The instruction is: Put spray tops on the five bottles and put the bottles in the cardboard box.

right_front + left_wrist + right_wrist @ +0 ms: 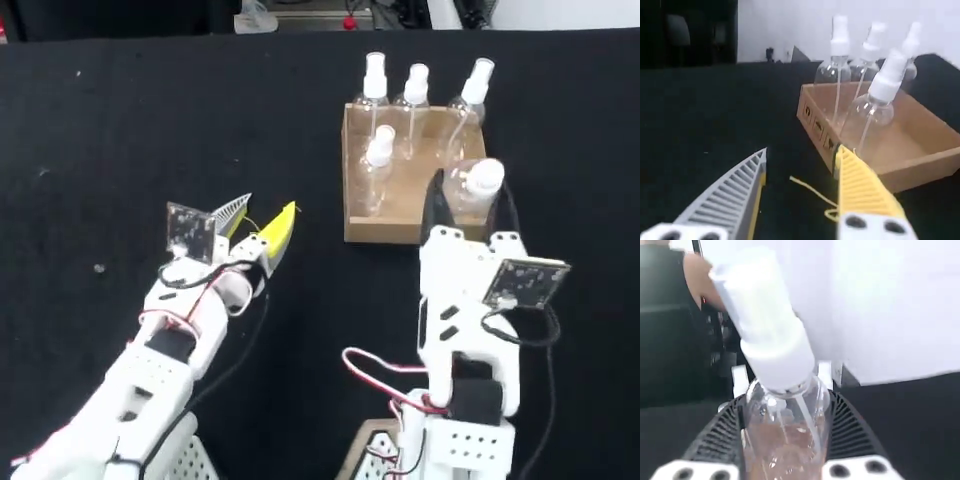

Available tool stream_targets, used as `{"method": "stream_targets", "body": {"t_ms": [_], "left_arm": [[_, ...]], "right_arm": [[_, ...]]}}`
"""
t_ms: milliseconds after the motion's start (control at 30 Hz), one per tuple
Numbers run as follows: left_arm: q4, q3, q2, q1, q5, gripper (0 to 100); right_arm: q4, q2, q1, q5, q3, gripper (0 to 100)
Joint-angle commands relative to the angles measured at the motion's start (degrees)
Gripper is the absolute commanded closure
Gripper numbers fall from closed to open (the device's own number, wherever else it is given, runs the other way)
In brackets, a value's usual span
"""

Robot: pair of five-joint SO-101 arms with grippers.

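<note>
**Item 1, left claw** (268, 205): half open, grey finger (732, 197) and yellow finger (860, 185) spreading apart, gripping nothing. Hovering over the black table (120, 130).

**Item 2, right claw** (468, 200): clamping its black fingers (850, 425) on either side of a clear bottle (785, 440), pinching it at the shoulder just below the neck. Holding it roughly upright.

**Item 3, white spray top** (765, 325): sitting fitted on the held bottle's neck, rising past the right claw's fingertips. Load hanging at the box corner nearest the right claw. Hanging clear of the box floor.

**Item 4, cardboard box** (385, 232): lying open-topped on the table, directly ahead of the right claw. Lying ahead and to the right of the left claw, apart from it.

**Item 5, four more bottles**, all standing upright inside the box, each wearing a white sprayer:
- far-left bottle (375, 95), far-middle bottle (415, 100) and far-right bottle (472, 95): lining the box wall farthest from both claws.
- near bottle (378, 165): standing closer in, just left of the right claw's load and apart from it.
</note>
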Motion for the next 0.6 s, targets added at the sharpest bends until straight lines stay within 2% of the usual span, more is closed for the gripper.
{"method": "stream_targets", "body": {"t_ms": [0, 133, 567], "left_arm": [[-1.4, -5.8, 5.1, 0.6, -0.4, 79], [-1.5, -7.3, 8.1, 0.5, -0.5, 79], [-1.5, -7.1, 8.2, 0.5, -0.5, 79]], "right_arm": [[-9.2, 7.6, 1.1, 0.4, -0.7, 98.4], [-14.6, 19.4, 1.2, 3.6, -2.9, 98.4], [-34.0, 52.4, 1.2, 3.7, -10.3, 98.4]]}}
